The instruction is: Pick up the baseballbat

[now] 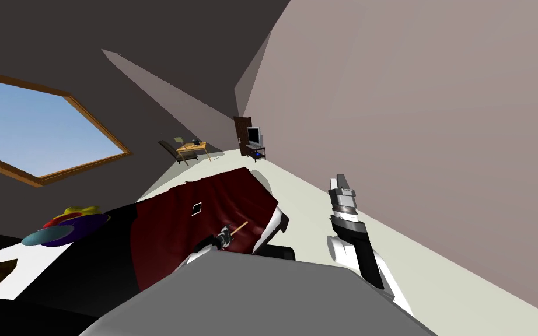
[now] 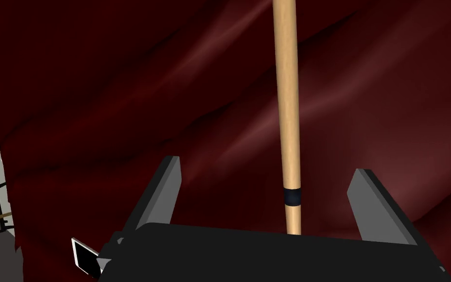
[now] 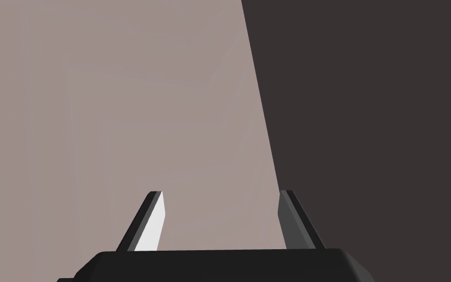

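Dark red blanket [image 2: 122, 98] covers the bed, and the wooden baseball bat [image 2: 288, 122] lies on it. My left gripper [image 2: 266, 165] straddles the bat's handle end, jaws wide, fingers clear of it. My right gripper [image 3: 222, 192], raised beside the bed, is spread and empty.

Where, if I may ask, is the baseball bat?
In the left wrist view, the bat lies on the dark red bedspread, its thin end between the open fingers of the left gripper.
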